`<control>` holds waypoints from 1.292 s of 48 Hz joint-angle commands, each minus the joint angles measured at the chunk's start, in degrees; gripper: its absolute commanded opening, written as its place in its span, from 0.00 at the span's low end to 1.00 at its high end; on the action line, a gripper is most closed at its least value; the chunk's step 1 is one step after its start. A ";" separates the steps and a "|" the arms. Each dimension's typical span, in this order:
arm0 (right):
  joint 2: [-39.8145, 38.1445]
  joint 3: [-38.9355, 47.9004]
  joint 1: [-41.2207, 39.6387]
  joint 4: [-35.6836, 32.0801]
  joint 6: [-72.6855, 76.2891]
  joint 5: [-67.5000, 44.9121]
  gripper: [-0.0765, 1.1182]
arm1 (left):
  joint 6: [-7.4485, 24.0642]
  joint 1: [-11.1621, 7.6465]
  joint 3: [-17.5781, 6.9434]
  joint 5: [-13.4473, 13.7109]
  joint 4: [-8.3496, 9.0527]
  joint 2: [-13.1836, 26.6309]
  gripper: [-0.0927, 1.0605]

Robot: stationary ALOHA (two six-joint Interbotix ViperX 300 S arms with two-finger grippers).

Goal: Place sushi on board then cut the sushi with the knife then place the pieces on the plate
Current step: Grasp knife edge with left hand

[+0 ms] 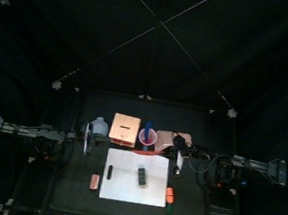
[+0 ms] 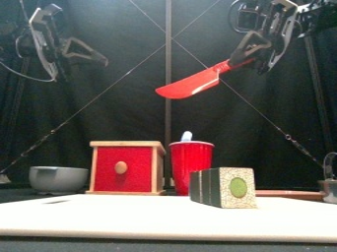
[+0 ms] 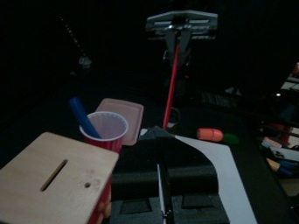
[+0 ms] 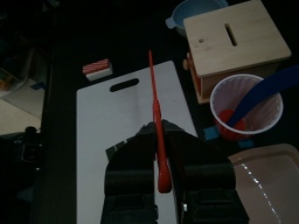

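The white cutting board (image 1: pixel 119 189) lay at the table's front, and the sushi roll (image 2: pixel 224 187) sat whole on it, near its middle. The pink tray (image 1: pixel 172 140) lay behind the board, just beside the red cup (image 2: pixel 191 162). The right gripper (image 2: pixel 247 57) hung high above the board. Its jaws were clamped on the handle of the red knife (image 2: pixel 195 83), whose blade slanted down toward the left arm's side. The left gripper (image 1: pixel 86 139) hung high at its own side, jaws seemingly together on nothing.

The step in hand looked to be passing the knife to the left gripper. The knife probably needed holding out between the arms for the left gripper to take. The gripper then free could steady the roll's end so it did not slide.
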 commanded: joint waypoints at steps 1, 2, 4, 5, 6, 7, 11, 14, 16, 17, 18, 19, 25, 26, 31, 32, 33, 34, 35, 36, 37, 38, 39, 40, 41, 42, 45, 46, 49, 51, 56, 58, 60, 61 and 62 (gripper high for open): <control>0.00 1.14 1.41 -1.49 -0.18 -4.66 0.31 | 0.09 -1.85 -3.08 0.00 0.62 0.88 0.07; 0.09 1.58 1.85 -1.93 -0.18 -5.62 0.31 | 0.18 -2.20 -3.25 0.09 0.79 1.14 0.07; 0.35 2.64 2.81 -2.90 -0.09 -7.65 0.31 | 0.18 -2.72 -3.78 0.18 1.32 1.93 0.08; 0.35 3.25 3.34 -3.43 0.00 -8.70 0.31 | 0.18 -2.90 -4.22 0.18 1.58 2.64 0.09; 0.44 3.78 3.78 -3.78 0.00 -9.67 0.31 | 0.18 -3.16 -4.48 0.26 1.76 3.08 0.10; 0.53 4.31 4.13 -3.87 0.00 -10.72 0.31 | 0.26 -3.25 -4.75 0.35 2.02 3.60 0.12; 0.70 6.68 5.63 -4.39 0.00 -14.59 0.31 | 0.35 -3.52 -5.63 0.70 3.34 6.06 0.18; 0.79 8.61 6.59 -4.31 0.00 -17.49 0.31 | 0.35 -3.43 -6.15 1.05 4.48 7.91 0.24; 0.88 9.32 7.12 -4.31 0.00 -18.63 0.31 | 0.35 -3.34 -6.50 1.14 5.19 9.05 0.29; 0.97 9.58 7.47 -4.31 0.00 -19.16 0.31 | 0.35 -3.25 -6.77 1.23 5.45 9.67 0.32; 1.05 9.84 7.82 -4.22 0.00 -19.60 0.31 | 0.35 -3.16 -6.94 1.32 5.71 10.20 0.34; 1.05 10.11 8.09 -4.22 0.00 -19.95 0.31 | 0.26 -3.16 -7.12 1.41 5.89 10.72 0.37; 1.49 10.90 9.58 -2.90 0.09 -21.45 0.31 | 0.26 -3.16 -8.17 2.11 6.06 13.10 0.55; 1.85 10.81 9.84 -2.46 0.00 -21.53 0.31 | 0.26 -3.16 -8.35 2.11 6.06 13.36 0.58; 3.43 10.55 11.16 -1.49 0.00 -21.71 0.31 | 0.26 -3.25 -9.05 2.11 6.15 15.03 0.71; 3.78 10.46 11.43 -1.41 0.00 -21.71 0.31 | 0.26 -3.25 -9.23 2.11 6.15 15.38 0.73; 4.22 10.28 11.60 -1.32 0.00 -21.71 0.31 | 0.26 -3.34 -9.40 2.20 6.15 15.73 0.75; 4.57 10.20 11.69 -1.32 0.00 -21.80 0.31 | 0.26 -3.43 -9.58 2.29 6.06 16.35 0.78; 4.92 10.20 11.87 -1.23 0.09 -21.88 0.31 | 0.26 -3.43 -9.76 2.37 6.15 16.79 0.79; 5.27 10.11 12.04 -1.14 0.00 -21.97 0.31 | 0.26 -3.52 -9.93 2.55 6.15 17.23 0.81; 5.80 9.93 12.22 -0.97 0.00 -22.15 0.31 | 0.26 -3.52 -10.11 2.72 6.15 17.67 0.82; 6.15 9.76 12.48 -0.97 0.00 -22.32 0.31 | 0.26 -3.60 -10.28 2.99 6.15 18.19 0.83; 6.42 9.58 12.57 -0.88 0.00 -22.50 0.31 | 0.26 -3.60 -10.55 3.34 6.06 18.63 0.84; 6.68 9.49 12.66 -0.88 0.00 -22.59 0.31 | 0.26 -3.60 -10.72 3.69 6.06 18.98 0.84; 6.94 9.40 12.83 -0.70 0.09 -22.76 0.31 | 0.26 -3.60 -10.99 4.13 6.06 19.51 0.84; 7.21 9.32 12.83 -0.70 0.09 -22.94 0.31 | 0.26 -3.60 -11.25 4.57 5.98 19.95 0.84; 7.73 9.05 13.18 -0.26 0.00 -23.38 0.31 | 0.18 -3.87 -12.22 6.15 6.06 21.18 0.84; 7.91 8.96 13.27 -0.18 0.00 -23.47 0.31 | 0.18 -3.96 -12.83 7.03 5.98 21.88 0.84; 8.17 8.79 13.54 0.00 0.00 -23.91 0.31 | 0.18 -4.13 -14.06 8.79 5.98 23.12 0.84; 8.26 8.70 13.71 0.00 0.09 -24.08 0.31 | 0.18 -4.22 -14.85 10.20 5.98 23.91 0.84; 8.44 8.53 13.97 0.53 0.09 -24.43 0.31 | 0.18 -4.92 -17.23 13.97 5.98 26.37 0.84; 8.44 8.53 13.97 0.79 0.00 -24.61 0.31 | 0.09 -5.01 -18.11 15.38 5.98 27.25 0.84; 8.44 8.53 14.06 0.88 0.00 -24.87 0.31 | 0.09 -5.01 -18.72 16.52 5.98 28.13 0.84; 8.53 8.53 14.15 0.79 0.00 -24.96 0.31 | 0.09 -5.01 -19.07 17.05 5.89 28.56 0.84; 8.44 8.53 14.24 0.88 0.00 -24.96 0.31 | 0.09 -5.01 -19.34 17.31 5.98 29.00 0.84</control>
